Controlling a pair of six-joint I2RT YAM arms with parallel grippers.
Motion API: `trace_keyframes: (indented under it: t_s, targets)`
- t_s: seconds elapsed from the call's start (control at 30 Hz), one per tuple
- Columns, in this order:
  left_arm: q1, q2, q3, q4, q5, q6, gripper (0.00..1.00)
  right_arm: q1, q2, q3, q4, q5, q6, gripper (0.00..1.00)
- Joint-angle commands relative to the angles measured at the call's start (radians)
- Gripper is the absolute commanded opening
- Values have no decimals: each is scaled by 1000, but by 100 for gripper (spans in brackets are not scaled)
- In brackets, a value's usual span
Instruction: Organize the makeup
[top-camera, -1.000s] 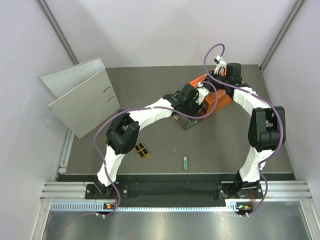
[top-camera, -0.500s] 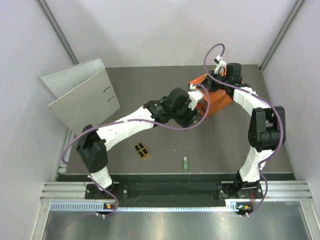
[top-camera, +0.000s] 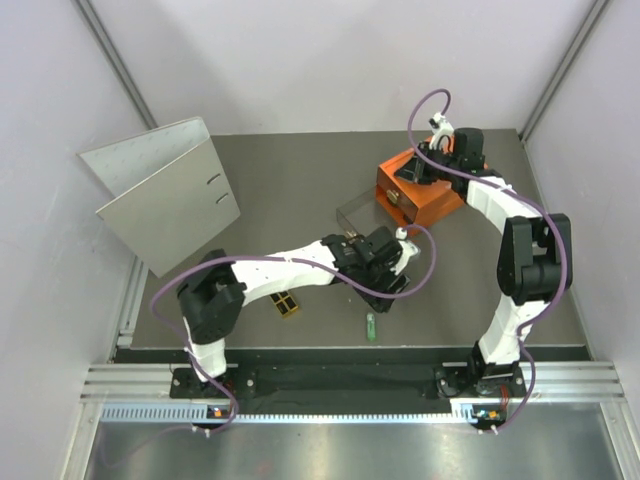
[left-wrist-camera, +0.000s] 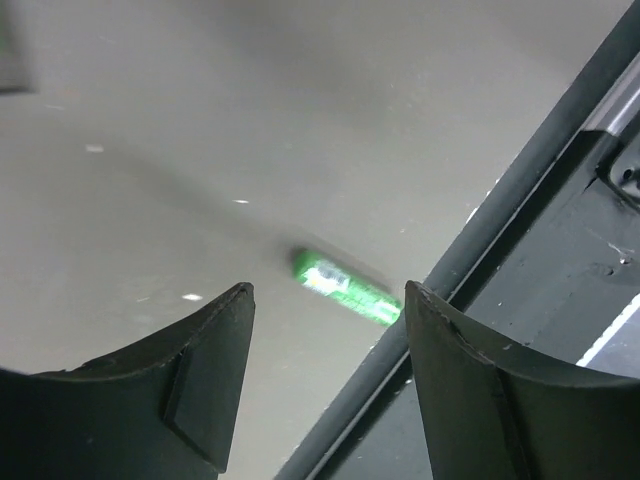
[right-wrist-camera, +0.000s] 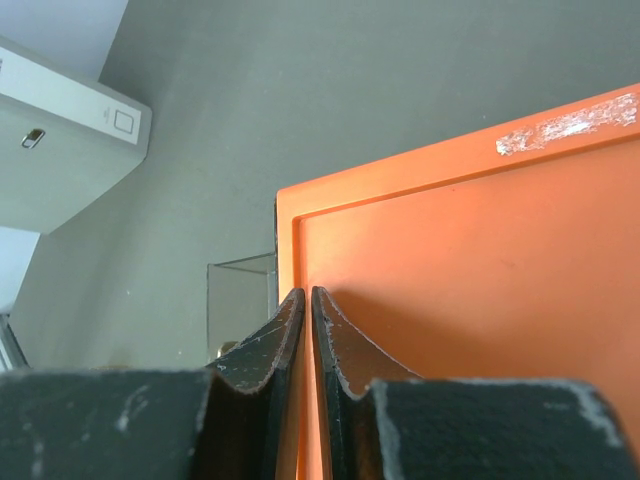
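Note:
A slim green stick (top-camera: 371, 326) lies on the table near the front edge; in the left wrist view it (left-wrist-camera: 345, 285) lies just beyond my open, empty left gripper (left-wrist-camera: 330, 300). In the top view the left gripper (top-camera: 390, 262) hovers mid-table, between the stick and the orange drawer box (top-camera: 425, 195). The black-and-gold palette (top-camera: 285, 302) lies front left, beside the left arm. My right gripper (right-wrist-camera: 308, 300) is shut, empty, resting over the box's top (right-wrist-camera: 480, 250). The tubes and the second stick are out of view.
A clear drawer (top-camera: 358, 212) sticks out of the orange box's left side, also in the right wrist view (right-wrist-camera: 240, 295). A large grey ring binder (top-camera: 165, 190) stands open at the back left. A black rail (left-wrist-camera: 520, 200) runs along the table's front edge.
My left arm has pulled back from the drawer at the orange box and swung toward the front, over the green stick. The right arm has not moved.

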Motion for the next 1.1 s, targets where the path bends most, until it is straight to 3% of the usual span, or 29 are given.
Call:
trace_keyframes:
  t_s: [0.0,0.33,0.7,0.9,1.07]
  targets:
    - [-25,77,49,-48,51,-66,67,-2,120,-138,-327,136,-73,10]
    - [-40,77,16,-51,-24,-183,68,-2,111,-164,-307,117,-72,10]
    - [-53,117,-53,-36,-3,-226,67,-2,101,-178,-288,106,-61,10]
    - [-51,168,-40,-34,11,-198,52,-2,88,-193,-275,100,-56,10]
    - [-48,195,-33,-36,30,-177,29,0,89,-197,-270,97,-52,10]
